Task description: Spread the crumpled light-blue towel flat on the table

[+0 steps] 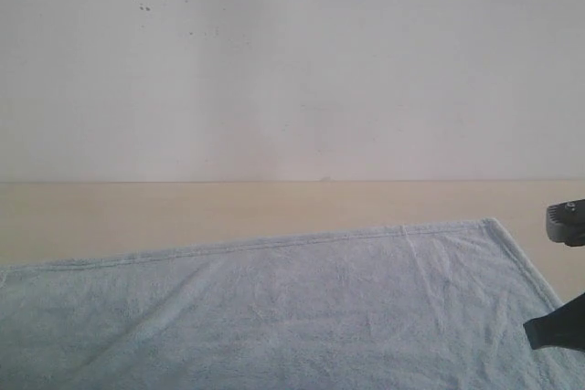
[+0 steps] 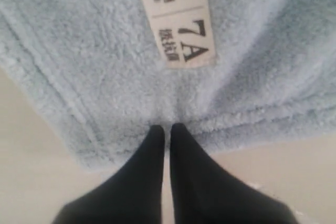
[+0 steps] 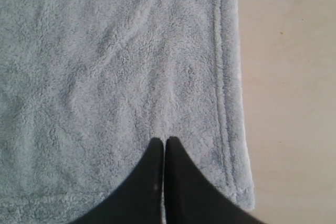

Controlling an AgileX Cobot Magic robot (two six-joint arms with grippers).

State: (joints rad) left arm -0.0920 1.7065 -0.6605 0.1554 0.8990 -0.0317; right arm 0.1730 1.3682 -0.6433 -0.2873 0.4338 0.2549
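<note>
The light-blue towel (image 1: 292, 308) lies spread out on the beige table (image 1: 183, 212), with its far hem straight and its far right corner flat. In the left wrist view my left gripper (image 2: 167, 128) is shut at the towel's (image 2: 94, 61) hem. The fabric puckers into its tips, just below the white label (image 2: 181, 19). My right gripper (image 3: 164, 141) is shut, with its tips over the towel (image 3: 105, 77) a little in from a corner. No fold shows between the jaws. In the exterior view the right gripper (image 1: 548, 331) shows at the towel's right edge; the left gripper is out of that view.
A white wall (image 1: 292, 61) stands behind the table's far edge. Bare table (image 3: 289, 103) runs along the towel's right hem, and bare table (image 2: 31, 171) shows by the left gripper. Part of the right arm (image 1: 569, 222) hangs at the right border.
</note>
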